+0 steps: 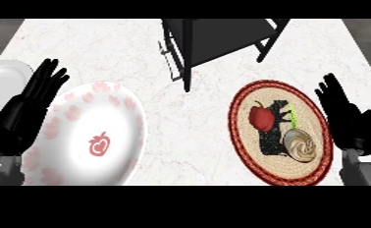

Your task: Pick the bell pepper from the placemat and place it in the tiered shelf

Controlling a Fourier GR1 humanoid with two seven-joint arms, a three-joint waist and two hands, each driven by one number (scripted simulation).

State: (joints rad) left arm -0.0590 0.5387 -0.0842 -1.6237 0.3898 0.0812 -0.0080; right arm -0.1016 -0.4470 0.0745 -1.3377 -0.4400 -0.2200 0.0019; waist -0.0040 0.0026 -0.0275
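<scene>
A red bell pepper is lying on the left half of a round woven straw placemat with a dark red rim, towards the right side of a white marble counter. The robot's right hand is hovering at the placemat's right edge, its fingers straight, spread and pointing away from the body. It is holding nothing. The pepper is sitting well to the left of that hand, apart from it, with much of the mat between them.

A beige swirled object is also resting on the mat, nearer the hand than the pepper is. What it is cannot be told. A black patch is spreading between the two, and a small green bit is showing beside it. Both are hard to make out.

A black tiered shelf is standing at the far side of the counter, its top cut off by the view's edge.

At the left, the left hand is resting open, fingers up, overlapping the left rim of a large white plate with a pink apple print. Behind the hand, a plain white dish is peeking out, mostly hidden.
</scene>
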